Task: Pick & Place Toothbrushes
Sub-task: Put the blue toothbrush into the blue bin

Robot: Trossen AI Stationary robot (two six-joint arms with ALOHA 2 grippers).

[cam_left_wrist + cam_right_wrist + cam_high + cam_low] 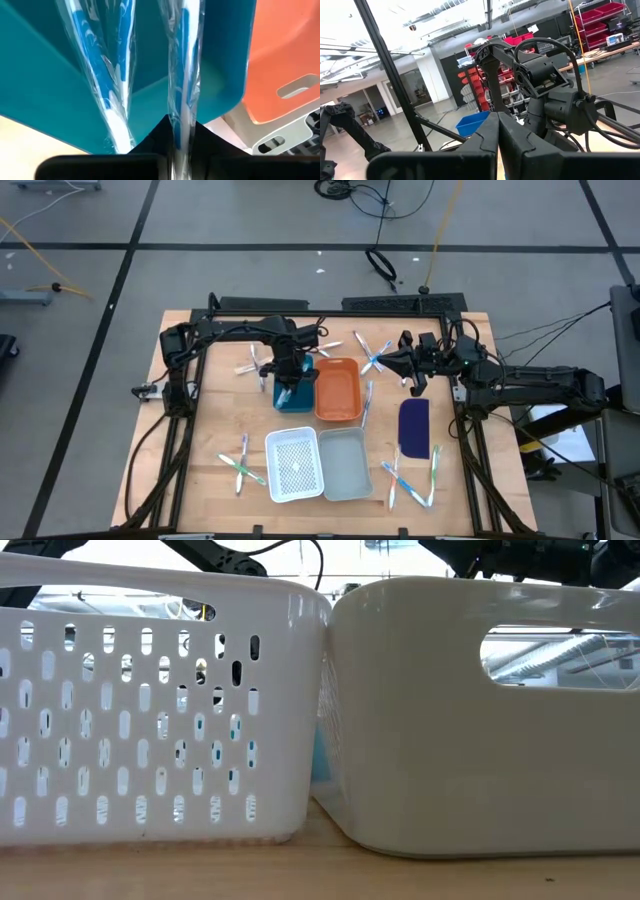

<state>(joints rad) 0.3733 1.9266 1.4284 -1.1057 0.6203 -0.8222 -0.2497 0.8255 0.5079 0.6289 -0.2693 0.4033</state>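
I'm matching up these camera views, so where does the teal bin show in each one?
High view: the teal bin sits left of centre, under the left end effector.
Low view: hidden behind the white baskets.
Left wrist view: teal bin fills the left.
Right wrist view: not in it.
Shared landmark: the orange bin beside it.

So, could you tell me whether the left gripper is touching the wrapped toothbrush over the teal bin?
Touching. The left wrist view shows the wrapped toothbrush running down between the left gripper fingers, pinched there above the teal bin.
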